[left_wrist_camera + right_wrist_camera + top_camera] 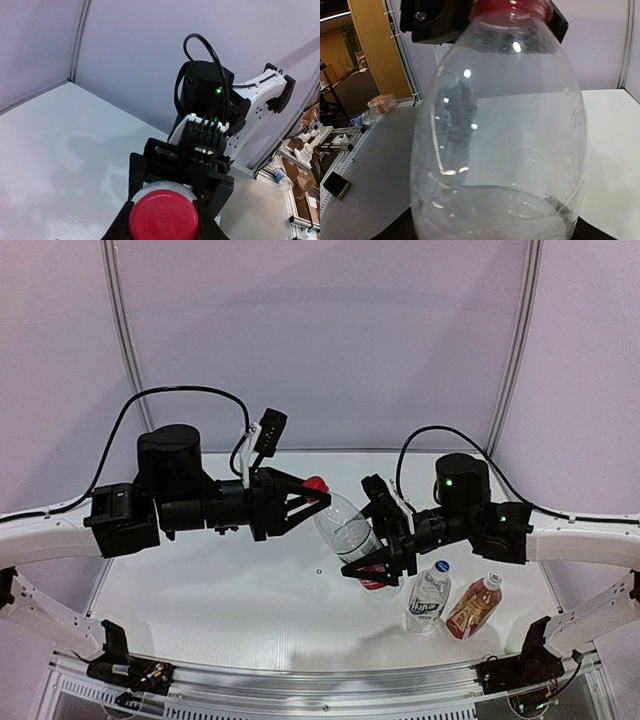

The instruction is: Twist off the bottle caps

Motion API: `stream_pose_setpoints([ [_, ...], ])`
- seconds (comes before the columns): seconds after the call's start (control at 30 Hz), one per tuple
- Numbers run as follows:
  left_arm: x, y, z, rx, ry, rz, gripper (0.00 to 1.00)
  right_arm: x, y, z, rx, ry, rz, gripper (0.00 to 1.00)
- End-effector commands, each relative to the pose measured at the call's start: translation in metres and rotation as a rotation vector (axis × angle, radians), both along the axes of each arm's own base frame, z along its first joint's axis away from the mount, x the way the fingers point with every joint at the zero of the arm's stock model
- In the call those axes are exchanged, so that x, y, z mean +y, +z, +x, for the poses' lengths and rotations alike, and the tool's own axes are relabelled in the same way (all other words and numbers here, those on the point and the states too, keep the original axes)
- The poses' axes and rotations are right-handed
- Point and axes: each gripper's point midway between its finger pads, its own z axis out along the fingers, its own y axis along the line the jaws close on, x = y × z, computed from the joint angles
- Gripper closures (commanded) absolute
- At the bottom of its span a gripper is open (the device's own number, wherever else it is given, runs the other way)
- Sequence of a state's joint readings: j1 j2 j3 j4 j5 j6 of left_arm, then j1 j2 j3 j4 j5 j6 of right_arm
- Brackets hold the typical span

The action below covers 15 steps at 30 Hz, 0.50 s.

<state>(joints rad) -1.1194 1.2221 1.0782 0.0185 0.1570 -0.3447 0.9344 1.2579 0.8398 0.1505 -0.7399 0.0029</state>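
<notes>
Barely started tbh; left gripper (pixel 312 492) is pinched narrow on the red cap (pixel 163 216), which is still on the clear red-label bottle (pixel 345 525) up in the air; right gripper (pixel 375 570) has jaws wide, hugging that bottle's base; green-blue-label bottle (pixel 428 598) and amber bottle (pixel 474 608) are just right of it, both capped.

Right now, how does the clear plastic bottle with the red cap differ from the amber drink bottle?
The clear bottle is held aloft, left gripper on its red cap, right gripper at its base; the amber bottle rests on the table, untouched. The clear bottle looks empty; the amber bottle holds liquid. Both are plastic.
</notes>
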Motion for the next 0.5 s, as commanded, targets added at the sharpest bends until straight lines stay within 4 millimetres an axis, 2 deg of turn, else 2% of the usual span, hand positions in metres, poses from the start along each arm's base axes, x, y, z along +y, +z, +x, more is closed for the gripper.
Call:
stream_pose_setpoints([
  [0.0, 0.013, 0.024, -0.008, -0.039, 0.039, -0.126, 0.98, 0.002, 0.013, -0.019, -0.022, -0.008, 0.025, 0.29],
  [0.07, 0.017, 0.021, -0.009, -0.041, 0.064, -0.120, 0.98, 0.003, 0.016, -0.021, -0.021, -0.018, 0.033, 0.35],
  [0.1, 0.019, 0.016, -0.009, -0.038, 0.083, -0.113, 0.98, 0.003, 0.017, -0.023, -0.016, -0.017, 0.034, 0.35],
  [0.27, 0.033, 0.012, -0.012, -0.040, 0.117, -0.136, 0.98, 0.004, 0.008, -0.024, 0.000, -0.023, 0.020, 0.23],
  [0.37, 0.043, 0.013, -0.010, -0.060, 0.149, -0.133, 0.98, 0.007, 0.001, -0.026, 0.001, -0.007, 0.000, 0.19],
  [0.47, 0.048, 0.014, -0.008, -0.078, 0.166, -0.125, 0.98, 0.013, -0.008, -0.024, 0.002, -0.001, -0.028, 0.28],
])
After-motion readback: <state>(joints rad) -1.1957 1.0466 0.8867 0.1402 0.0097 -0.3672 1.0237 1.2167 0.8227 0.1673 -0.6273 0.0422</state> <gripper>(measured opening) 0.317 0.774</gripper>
